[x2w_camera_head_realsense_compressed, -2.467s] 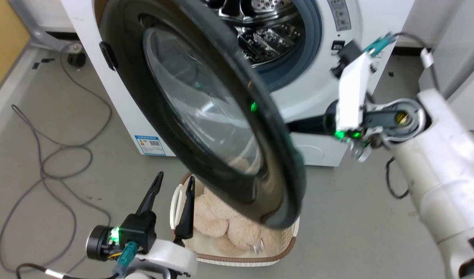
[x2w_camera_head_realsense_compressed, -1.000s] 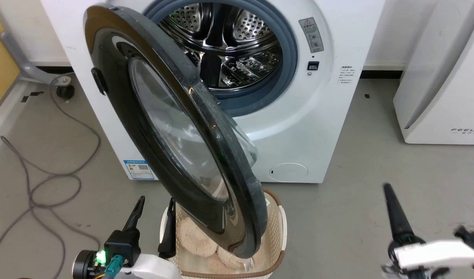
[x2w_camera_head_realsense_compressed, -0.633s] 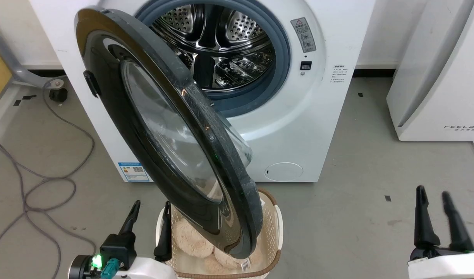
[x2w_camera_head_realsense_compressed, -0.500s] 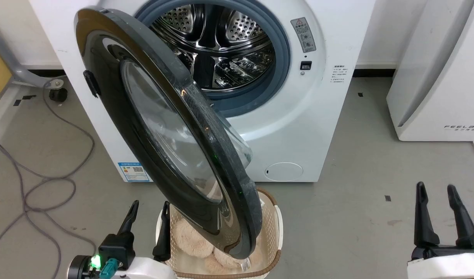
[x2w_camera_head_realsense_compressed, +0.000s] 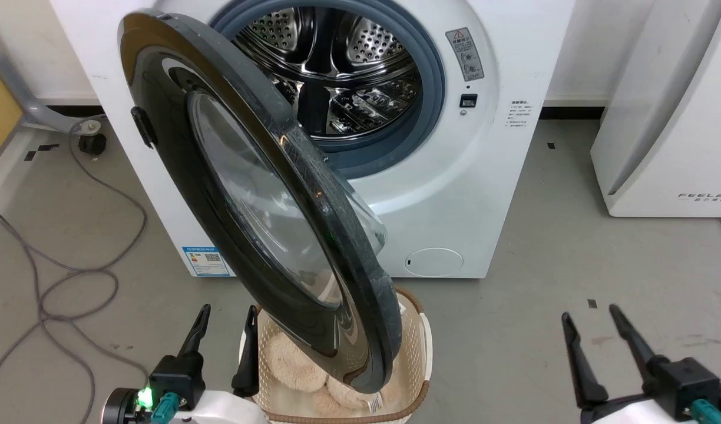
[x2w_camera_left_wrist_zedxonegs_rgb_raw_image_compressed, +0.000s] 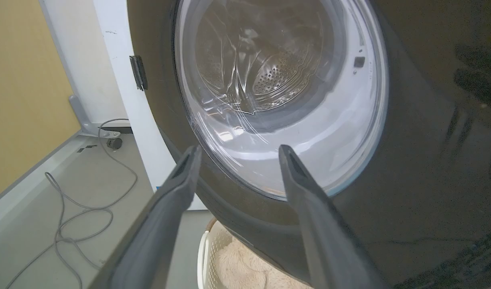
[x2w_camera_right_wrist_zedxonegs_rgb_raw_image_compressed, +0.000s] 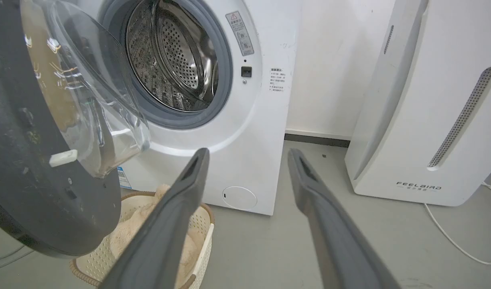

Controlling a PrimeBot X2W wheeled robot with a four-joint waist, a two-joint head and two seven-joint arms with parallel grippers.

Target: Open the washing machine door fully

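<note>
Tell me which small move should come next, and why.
Probably bring the right tool against the matte back of the washing machine door and push leftward: the door stands only partly open over the laundry basket, and that tool is open and free.

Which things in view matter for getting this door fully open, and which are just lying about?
For the job: washing machine door; washing machine; left gripper and right gripper, both open.

Lying about: basket of plush beneath the door; grey cable on the floor; white FEELBIRD appliance.
</note>
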